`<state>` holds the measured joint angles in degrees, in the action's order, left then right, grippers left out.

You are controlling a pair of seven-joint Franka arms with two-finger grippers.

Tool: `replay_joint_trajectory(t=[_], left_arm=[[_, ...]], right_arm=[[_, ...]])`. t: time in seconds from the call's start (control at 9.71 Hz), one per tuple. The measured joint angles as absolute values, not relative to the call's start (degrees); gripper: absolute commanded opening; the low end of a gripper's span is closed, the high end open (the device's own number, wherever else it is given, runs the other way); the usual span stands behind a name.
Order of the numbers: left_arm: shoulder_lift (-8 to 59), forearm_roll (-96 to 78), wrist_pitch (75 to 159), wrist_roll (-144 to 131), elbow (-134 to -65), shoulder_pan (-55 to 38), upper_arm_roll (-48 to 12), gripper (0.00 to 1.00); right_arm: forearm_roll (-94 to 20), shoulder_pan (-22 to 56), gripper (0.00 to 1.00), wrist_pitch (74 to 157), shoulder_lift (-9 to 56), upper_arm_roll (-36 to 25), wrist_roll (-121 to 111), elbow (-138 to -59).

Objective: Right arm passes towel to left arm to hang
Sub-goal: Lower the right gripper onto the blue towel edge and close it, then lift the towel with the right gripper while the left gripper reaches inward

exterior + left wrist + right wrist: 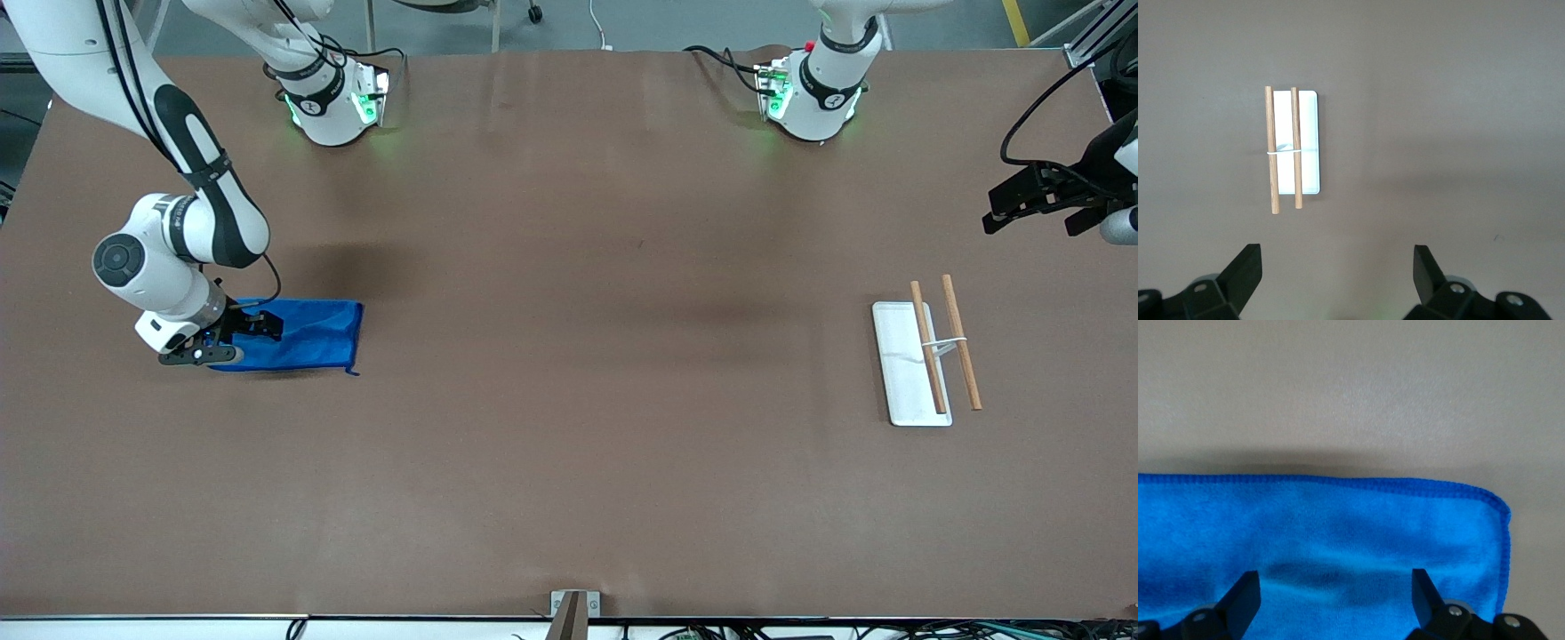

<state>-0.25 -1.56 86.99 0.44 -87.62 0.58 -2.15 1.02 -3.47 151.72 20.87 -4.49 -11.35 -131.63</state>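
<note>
The blue towel (307,336) lies flat on the brown table toward the right arm's end. My right gripper (252,342) is low over the towel's end. In the right wrist view the towel (1338,527) fills the lower part. The right gripper (1336,587) is open there, its fingertips (1245,593) spread over the cloth and holding nothing. My left gripper (1000,209) hangs in the air at the left arm's end of the table. It is open and empty (1337,267), above the rack, and waits.
A white rack base (898,373) with two wooden dowels (962,342) stands toward the left arm's end. It also shows in the left wrist view (1309,127). The arm bases (329,98) stand along the table's edge farthest from the camera.
</note>
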Motion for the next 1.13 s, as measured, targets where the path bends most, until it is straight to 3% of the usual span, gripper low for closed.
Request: replay_joint_trajectory(t=[0.21, 0.41, 0.51, 0.62, 0.93, 1.13], left_arm=[[-0.3, -1.6, 86.9, 0.4, -87.6, 0.6, -2.1, 1.0], [-0.3, -1.6, 86.8, 0.4, -87.6, 0.6, -2.1, 1.0], [-0.3, -1.6, 86.8, 0.4, -87.6, 0.6, -2.1, 1.0], [-0.3, -1.6, 86.8, 0.4, -87.6, 0.6, -2.1, 1.0], [-0.3, -1.6, 86.7, 0.4, -87.6, 0.6, -2.1, 1.0], [-0.2, -1.6, 86.6, 0.4, -87.6, 0.6, -2.2, 1.0]], right_arm=[[1.0, -3.5, 0.85, 152.1, 21.4, -4.5, -11.5, -131.9], [1.0, -3.5, 0.71, 153.2, 22.4, -4.5, -11.5, -131.9], [1.0, -3.5, 0.45, 153.8, 22.9, -4.5, -11.6, -131.9], [1.0, -3.5, 0.14, 154.1, 23.1, -4.4, -11.6, -131.9], [1.0, -3.5, 0.0, 152.9, 22.5, -4.5, -11.5, -131.7], [0.9, -3.5, 0.0, 146.4, 21.9, -4.5, -11.5, -129.7]])
